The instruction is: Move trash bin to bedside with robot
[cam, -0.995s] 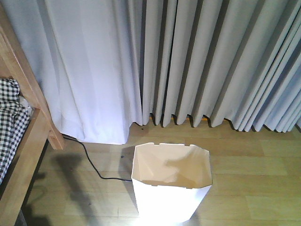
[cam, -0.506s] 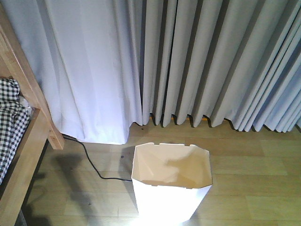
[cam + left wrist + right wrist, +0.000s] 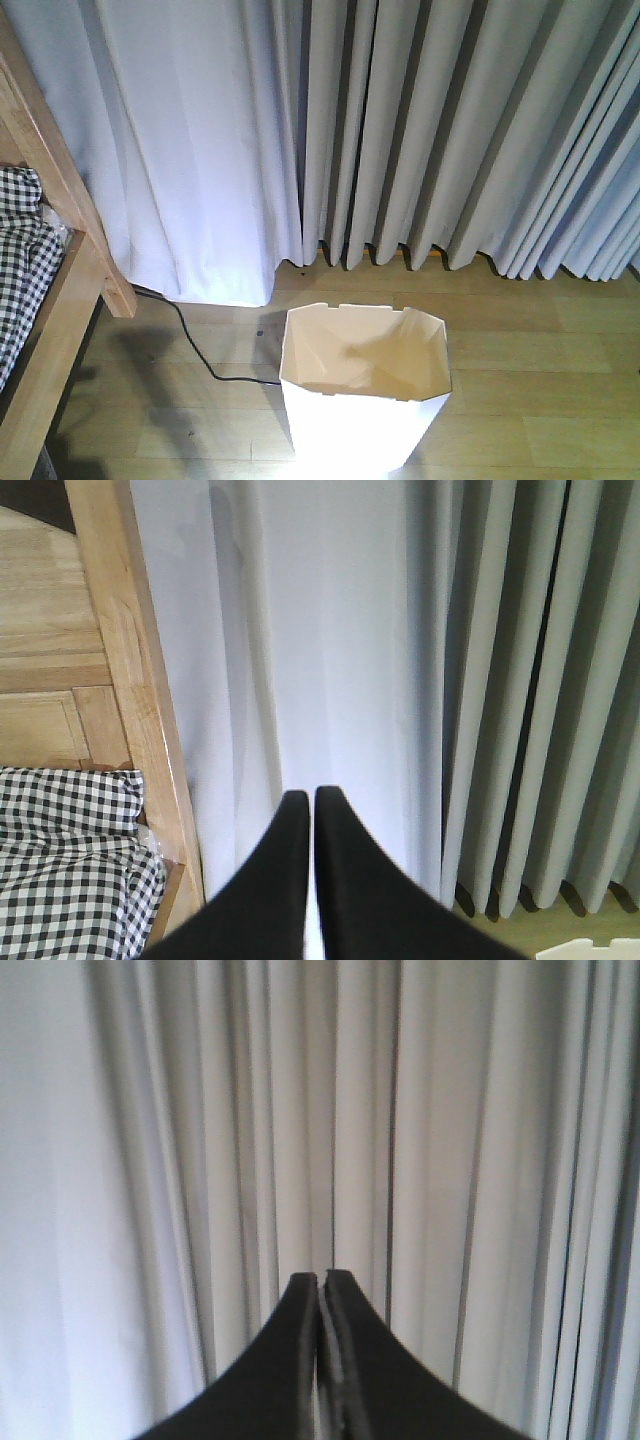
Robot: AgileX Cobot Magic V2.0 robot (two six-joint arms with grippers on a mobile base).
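Bed: light brown wooden bed frame (image 3: 62,215) with black-and-white checked bedding (image 3: 22,262), far left of front view.
Cable: thin black cable (image 3: 196,350) on the wood floor (image 3: 540,370), between bed and bin.
Bin: white plastic trash bin with faceted rim (image 3: 364,388), upright on the floor, lower centre, near the bed but apart from it.
Curtain: pale grey pleated curtain (image 3: 420,130) behind.
Left gripper (image 3: 312,798): black fingers nearly together, thin gap, holding nothing, aimed at the curtain beside the bed post.
Right gripper (image 3: 322,1278): fingers pressed together, empty, facing the curtain.
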